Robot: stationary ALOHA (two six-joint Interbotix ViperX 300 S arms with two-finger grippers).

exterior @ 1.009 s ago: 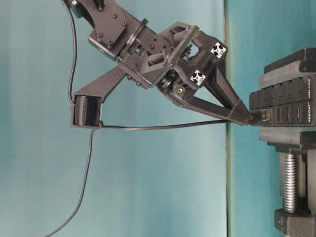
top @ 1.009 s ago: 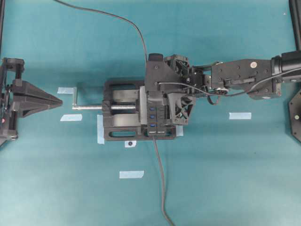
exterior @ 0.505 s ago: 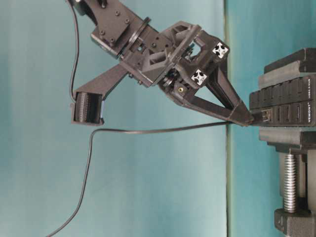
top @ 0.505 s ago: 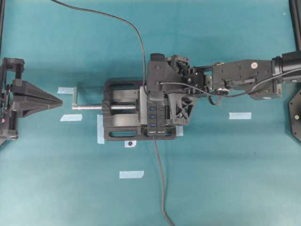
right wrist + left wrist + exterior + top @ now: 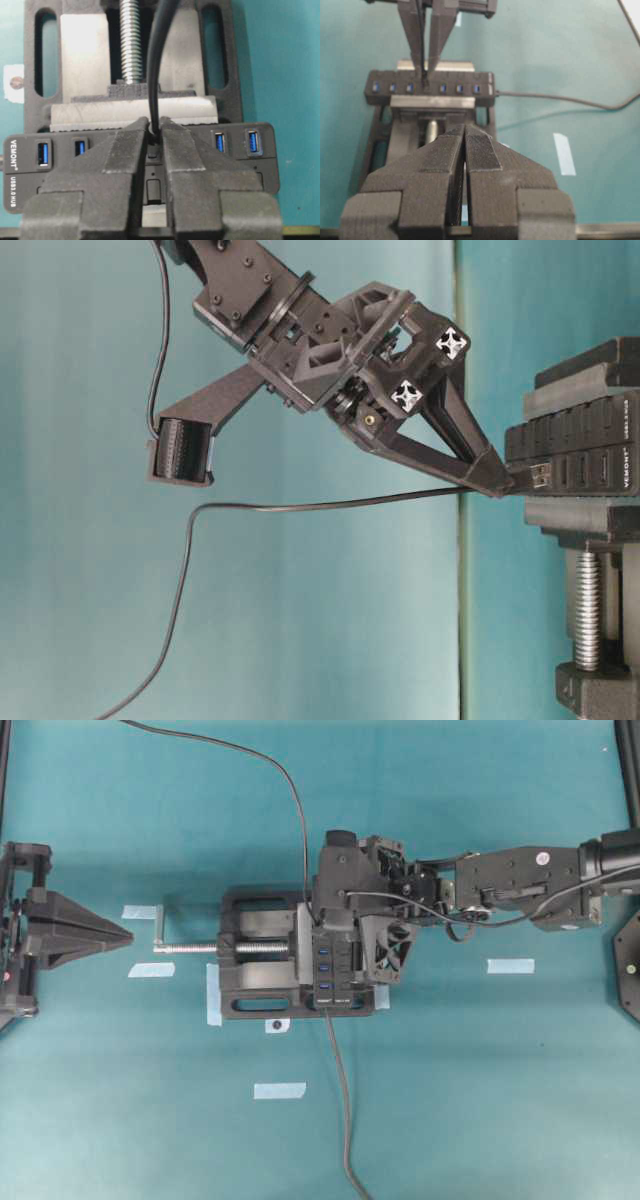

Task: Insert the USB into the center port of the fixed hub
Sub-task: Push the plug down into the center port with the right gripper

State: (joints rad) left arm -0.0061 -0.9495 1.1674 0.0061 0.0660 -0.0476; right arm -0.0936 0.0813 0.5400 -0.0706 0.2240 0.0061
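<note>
Teal tabletop all round; right gripper [image 5: 155, 137] fingers [image 5: 125, 165] are clamped on the USB [image 5: 538, 475], its metal tip just beyond them at the center port [image 5: 425, 88] of the fixed hub [image 5: 250, 165], seemingly not yet fully seated; left gripper [image 5: 465, 131] closed, empty

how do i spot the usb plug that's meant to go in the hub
Find the black vise mid-table; the long black hub with blue slots is clamped in it. The USB plug is the small metal tip pinched in the right gripper, trailing a thin cable, unlike the hub's thicker lead.
</note>
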